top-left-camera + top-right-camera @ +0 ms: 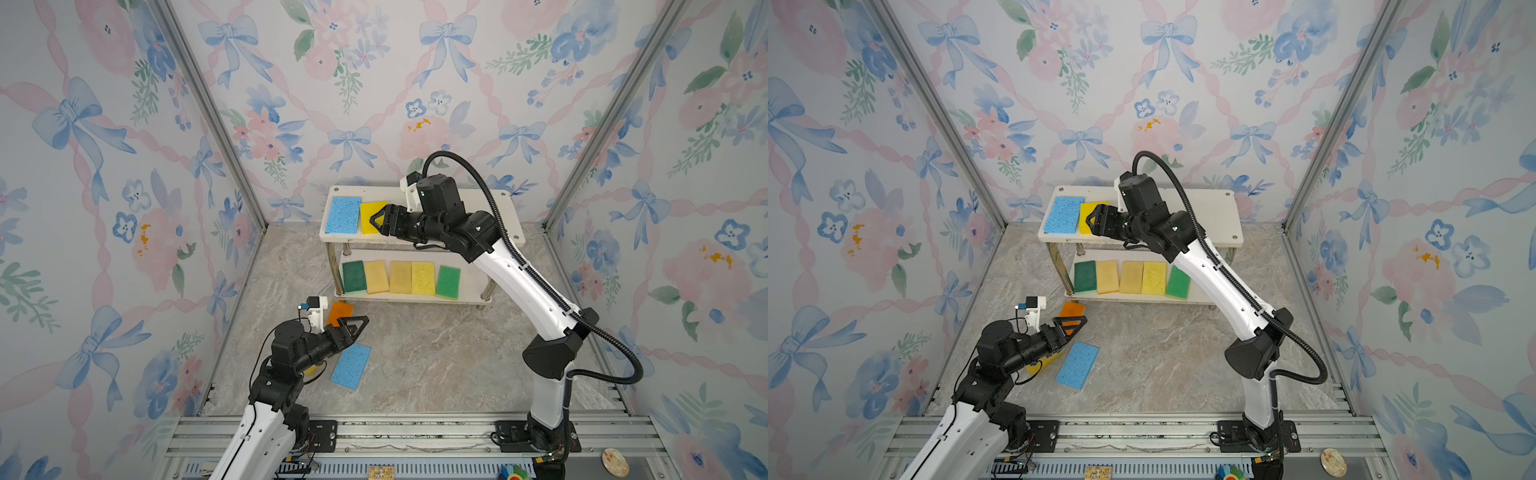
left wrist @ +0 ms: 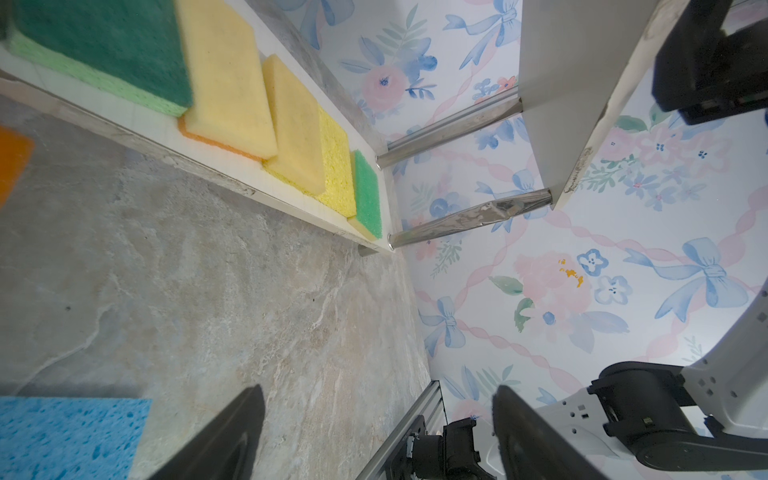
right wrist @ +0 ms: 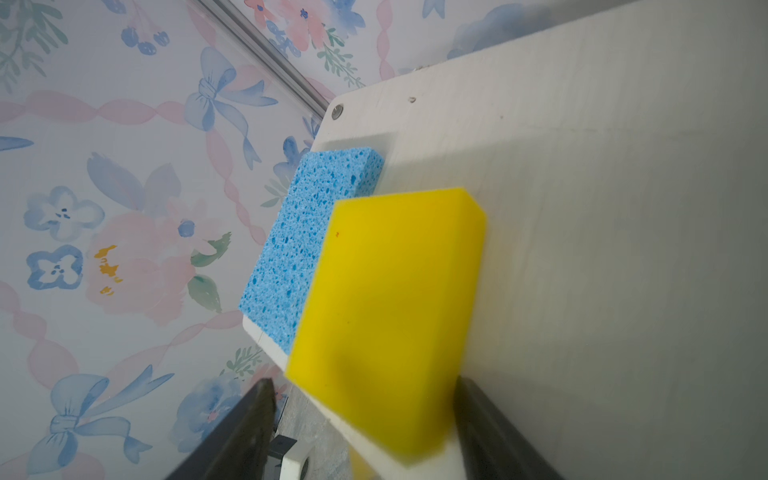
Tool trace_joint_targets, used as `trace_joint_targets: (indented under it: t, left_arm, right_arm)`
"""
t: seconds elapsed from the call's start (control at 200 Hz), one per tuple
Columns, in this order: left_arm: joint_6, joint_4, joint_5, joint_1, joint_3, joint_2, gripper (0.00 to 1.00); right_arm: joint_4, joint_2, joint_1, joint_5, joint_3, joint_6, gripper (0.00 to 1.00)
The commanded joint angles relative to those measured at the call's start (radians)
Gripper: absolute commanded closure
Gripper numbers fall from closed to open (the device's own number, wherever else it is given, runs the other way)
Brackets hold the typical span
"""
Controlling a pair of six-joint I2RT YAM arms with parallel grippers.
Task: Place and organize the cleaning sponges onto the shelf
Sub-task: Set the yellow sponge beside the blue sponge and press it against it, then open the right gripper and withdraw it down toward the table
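Both top views: right pincer [image 1: 377,221] at shelf [image 1: 505,208] top board, jaws apart, let go. Yellow sponge [image 1: 365,210] flat between them, just right of shelf blue sponge [image 1: 343,215]. Left pincer [image 1: 360,328] wide, empty. Table blue sponge [image 1: 351,366] just on its near side, long side near-to-far, tilted. Left arm nearer.

Left wrist: nothing between fingers [image 2: 224,440]. Table blue sponge [image 2: 66,436] close, untouched.

Right wrist: yellow sponge [image 3: 386,307] long side points away from pincer.

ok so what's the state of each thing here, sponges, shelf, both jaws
shelf, upright, seven sponges on it
top blue sponge, lying flat
bright yellow sponge, flat beside it, between the right jaws
lower five sponges, flat in a row
orange sponge, on the table
second blue sponge, on the table
left jaws, open, empty
right jaws, open
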Motion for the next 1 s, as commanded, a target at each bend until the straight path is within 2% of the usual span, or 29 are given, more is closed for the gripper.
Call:
trace_joint_targets:
  t: [0.0, 0.185, 0.545, 0.85, 0.995]
  left_arm:
    - [0.025, 0.008, 0.019, 0.008, -0.009, -0.002, 0.12]
    - [0.022, 0.007, 0.021, 0.009, -0.012, -0.004, 0.12]
    - [0.031, -0.006, 0.018, 0.011, -0.012, -0.004, 0.11]
    - [0.067, -0.055, 0.011, 0.011, 0.001, -0.005, 0.08]
    - [0.171, -0.186, -0.056, 0.011, 0.064, 0.008, 0.05]
  right_arm:
    - [-0.118, 0.041, 0.023, 0.064, 0.073, -0.055, 0.27]
    - [-0.201, 0.087, 0.047, 0.121, 0.170, -0.136, 0.25]
    - [-0.217, 0.100, 0.063, 0.093, 0.193, -0.211, 0.19]
    - [-0.219, 0.085, 0.075, 0.101, 0.164, -0.316, 0.10]
    - [-0.138, -0.003, 0.100, 0.126, 0.085, -0.346, 0.10]
